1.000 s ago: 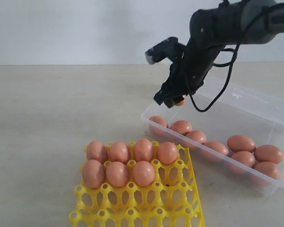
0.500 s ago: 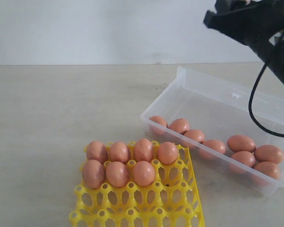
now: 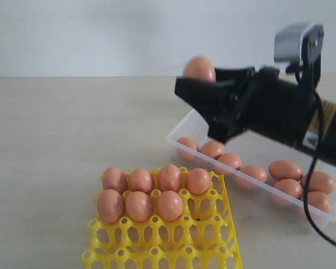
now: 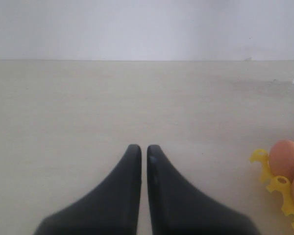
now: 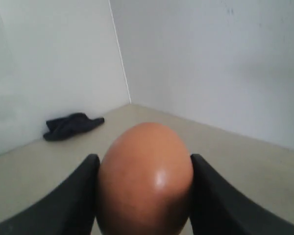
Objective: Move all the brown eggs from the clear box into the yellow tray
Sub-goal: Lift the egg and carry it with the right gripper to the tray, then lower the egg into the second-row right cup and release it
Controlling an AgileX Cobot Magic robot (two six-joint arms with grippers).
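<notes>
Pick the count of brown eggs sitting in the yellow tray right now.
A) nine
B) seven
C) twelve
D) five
B: in the exterior view, four brown eggs fill the back row of the yellow tray and three sit in the row in front of it, with the remaining cups bare.

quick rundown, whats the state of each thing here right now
right hand, shut on one brown egg, held up in the air
left hand, shut, empty
yellow tray, seven cups filled, the rest empty
clear box, open top, several eggs left inside
</notes>
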